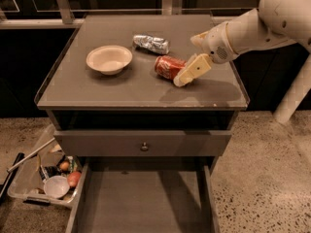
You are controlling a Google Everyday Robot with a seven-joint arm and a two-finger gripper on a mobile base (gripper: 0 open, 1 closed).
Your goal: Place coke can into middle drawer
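Observation:
The coke can (pixel 167 66), red with white lettering, lies on its side on the grey cabinet top, right of centre. My gripper (pixel 184 78) reaches in from the right on the white arm (pixel 252 28). Its cream fingers point down and left and sit right at the can's right end. The middle drawer (pixel 143 200) is pulled out at the bottom of the view, its flat grey floor bare.
A cream bowl (pixel 109 58) sits left of the can. A crumpled silver-grey can (pixel 151 43) lies behind the coke can. A closed drawer front with a round knob (pixel 144 146) is above the open drawer. A clear bin of clutter (pixel 43 176) sits on the floor at left.

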